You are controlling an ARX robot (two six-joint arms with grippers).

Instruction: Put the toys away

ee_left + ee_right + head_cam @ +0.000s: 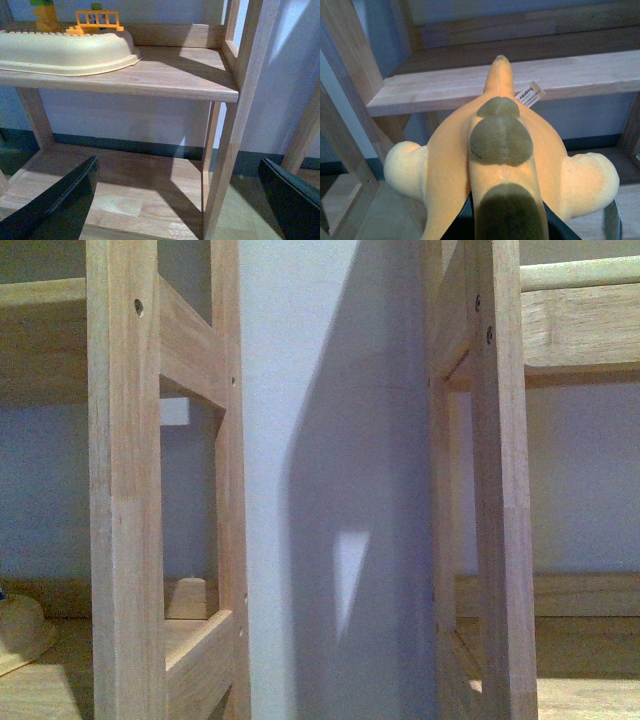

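Observation:
The plush animal (447, 165) fills the right wrist view: orange-yellow, with olive-brown patches down its middle, pale rounded limbs at both sides and a white label (530, 94). My right gripper (505, 222) is shut on it, and its black fingers (457, 227) show only beside the body. The toy hangs in front of a wooden shelf board (445, 87). My left gripper (175, 205) is open, its dark fingers (60, 205) spread wide with nothing held, above a lower shelf board (125, 200). Neither arm shows in the front view.
A cream tray (65, 52) with orange and yellow pieces (97, 20) sits on the upper shelf (170, 75). A shelf post (235, 125) stands ahead of the left gripper. The front view shows two wooden shelf frames (125, 490) with a wall strip (330, 480) between them.

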